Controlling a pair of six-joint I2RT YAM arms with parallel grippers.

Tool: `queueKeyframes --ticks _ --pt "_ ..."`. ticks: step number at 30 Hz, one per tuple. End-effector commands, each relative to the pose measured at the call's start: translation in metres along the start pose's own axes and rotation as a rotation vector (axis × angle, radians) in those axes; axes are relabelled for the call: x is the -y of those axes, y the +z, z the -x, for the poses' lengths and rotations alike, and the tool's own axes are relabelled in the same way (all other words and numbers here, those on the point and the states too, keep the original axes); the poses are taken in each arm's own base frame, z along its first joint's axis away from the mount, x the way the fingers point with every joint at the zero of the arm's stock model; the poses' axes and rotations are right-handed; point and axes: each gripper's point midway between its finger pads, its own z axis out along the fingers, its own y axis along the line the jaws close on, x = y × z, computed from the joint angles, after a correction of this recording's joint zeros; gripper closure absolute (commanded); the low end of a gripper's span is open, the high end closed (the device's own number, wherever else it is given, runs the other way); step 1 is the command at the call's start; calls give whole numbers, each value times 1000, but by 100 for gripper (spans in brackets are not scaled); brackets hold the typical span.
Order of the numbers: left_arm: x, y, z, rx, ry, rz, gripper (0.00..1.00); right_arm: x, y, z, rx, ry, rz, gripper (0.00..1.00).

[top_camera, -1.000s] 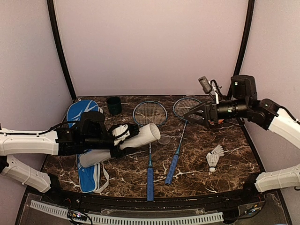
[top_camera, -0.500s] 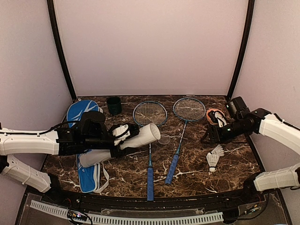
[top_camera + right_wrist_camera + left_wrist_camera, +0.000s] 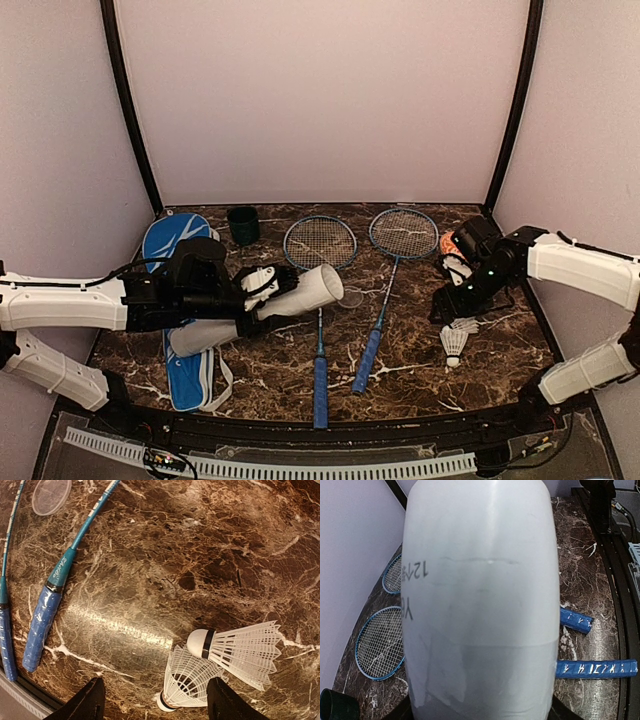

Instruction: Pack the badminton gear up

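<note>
The left arm (image 3: pixel 70 300) reaches in from the left. The left arm's jaws are pinching a long white plastic tube (image 3: pixel 270 305) around its middle. The tube slants across the scene, its rear end over the blue fabric racket bag with white lettering (image 3: pixel 165 245) and its open mouth raised toward the middle of the dark brown marbled tabletop (image 3: pixel 420 400). In the left wrist view the tube (image 3: pixel 480 605) fills about the middle half of the picture. The bag lies flat along the left side, partly under the arm.

A first blue-handled racket (image 3: pixel 320 370) lies with its round strung head toward the far wall and its grip toward the near edge. A second blue-handled racket (image 3: pixel 370 355) lies just to the right, slightly tilted, the two grips near each other but apart. A small clear round lid (image 3: pixel 351 297) sits between their shafts, close to the tube's mouth. A small dark cup (image 3: pixel 243 223) stands at the back, beside the bag.

The right arm (image 3: pixel 580 265) bends down over the right side. The right arm's jaws are spread wide, the dark fingers (image 3: pixel 92 702) empty. Between them on the tabletop, a white feather shuttlecock (image 3: pixel 242 652) lies on its side, its cork touching the skirt of a second white feather shuttlecock (image 3: pixel 186 677).
</note>
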Motion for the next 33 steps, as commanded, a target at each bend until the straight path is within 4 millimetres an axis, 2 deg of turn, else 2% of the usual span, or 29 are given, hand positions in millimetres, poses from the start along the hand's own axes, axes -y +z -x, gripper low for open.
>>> queueKeyframes --ticks 1,7,20,26,32,33 --pt "0 -1 11 52 11 -4 66 6 2 3 -6 -1 -51 31" --pt "1 0 8 47 8 -8 66 0 14 -5 -51 -15 -23 43" --pt "1 -3 11 70 8 -2 66 6 41 -23 -166 -23 -91 53" --pt "1 -2 10 67 9 1 66 2 45 -26 -185 -39 -80 69" --pt "0 -1 10 68 12 4 66 -9 44 -28 -189 -62 -42 99" --pt "0 -1 10 67 12 5 66 -10 43 -27 -185 -65 -35 100"
